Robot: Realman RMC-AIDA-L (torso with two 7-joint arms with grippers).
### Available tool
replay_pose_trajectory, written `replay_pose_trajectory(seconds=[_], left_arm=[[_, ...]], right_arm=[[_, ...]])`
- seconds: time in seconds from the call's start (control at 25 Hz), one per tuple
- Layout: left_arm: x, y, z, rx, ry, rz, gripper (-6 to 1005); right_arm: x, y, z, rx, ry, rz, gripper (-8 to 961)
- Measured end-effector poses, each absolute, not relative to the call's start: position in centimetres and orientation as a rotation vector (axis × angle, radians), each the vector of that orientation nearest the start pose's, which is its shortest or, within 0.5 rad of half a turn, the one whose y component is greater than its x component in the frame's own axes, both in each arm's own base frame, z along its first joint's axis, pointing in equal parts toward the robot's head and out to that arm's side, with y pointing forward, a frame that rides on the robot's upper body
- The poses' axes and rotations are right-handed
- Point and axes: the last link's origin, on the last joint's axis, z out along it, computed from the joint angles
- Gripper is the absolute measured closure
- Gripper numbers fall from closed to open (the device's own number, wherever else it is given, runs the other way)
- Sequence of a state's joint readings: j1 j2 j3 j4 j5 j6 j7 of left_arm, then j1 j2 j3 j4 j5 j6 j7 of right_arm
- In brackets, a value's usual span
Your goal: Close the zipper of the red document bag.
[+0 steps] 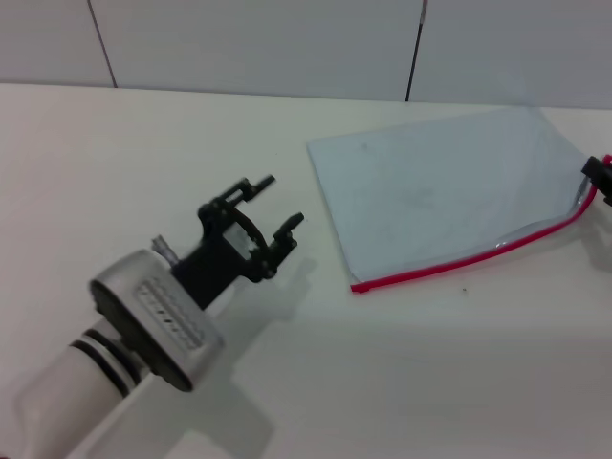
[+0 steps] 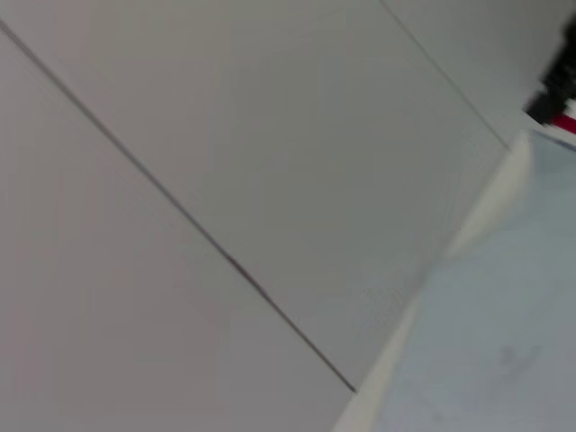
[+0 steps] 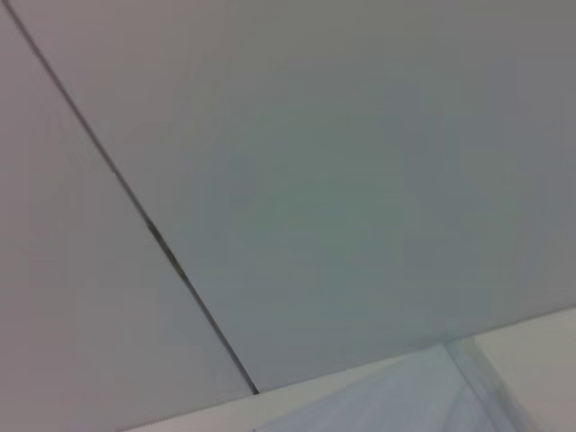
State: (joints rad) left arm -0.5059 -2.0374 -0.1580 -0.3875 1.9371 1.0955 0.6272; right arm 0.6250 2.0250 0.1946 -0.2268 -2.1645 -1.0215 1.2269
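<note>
The red document bag [image 1: 430, 191] lies on the white table, to the right of centre. Its zipper [image 1: 459, 263] is a red strip along the near long edge, and it gapes slightly toward its right end. My left gripper [image 1: 280, 201] hovers open over the table, a short way left of the bag and touching nothing. Only a black part of my right gripper [image 1: 598, 175] shows, at the zipper's right end. The left wrist view catches the bag [image 2: 504, 342], a bit of the red zipper [image 2: 565, 123] and the right gripper [image 2: 558, 90] far off. The bag's corner [image 3: 396, 396] shows in the right wrist view.
A grey panelled wall [image 1: 287, 38] with dark seams stands behind the table [image 1: 430, 382]. Bare white tabletop lies left of and in front of the bag.
</note>
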Motion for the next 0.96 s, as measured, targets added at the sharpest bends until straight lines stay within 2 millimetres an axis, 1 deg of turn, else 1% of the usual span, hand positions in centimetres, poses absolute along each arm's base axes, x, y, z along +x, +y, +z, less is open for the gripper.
replay_pose_trajectory(seconds=[0.04, 0.16, 0.32, 0.36, 0.4, 0.76, 0.96], left_arm=[[-26.8, 31.0, -9.2, -2.009, 0.234, -0.333, 613], [-27.0, 31.1, -8.2, -1.977, 0.202, -0.388, 412], [-27.2, 31.3, -7.4, -1.961, 0.147, -0.447, 412], [-27.5, 31.4, -6.9, -1.954, 0.116, -0.473, 413], [-27.5, 31.4, -6.9, -1.954, 0.116, -0.473, 413], [-28.2, 32.1, -4.8, -1.900, -0.025, -0.606, 414], [-28.6, 32.3, -3.5, -1.845, -0.105, -0.680, 414]], right_arm=[[34.7, 37.5, 1.5, -1.808, 1.141, 0.784, 819], [34.5, 37.5, 1.5, -1.817, 1.078, 0.784, 700], [33.9, 36.7, 1.6, -1.804, 0.907, 0.831, 533], [33.7, 36.3, 1.4, -1.795, 0.863, 0.843, 491], [33.6, 36.0, 1.4, -1.782, 0.827, 0.851, 466], [32.4, 33.3, 0.9, -1.688, 0.527, 0.872, 243], [31.6, 32.6, 0.4, -1.680, 0.419, 0.854, 243]])
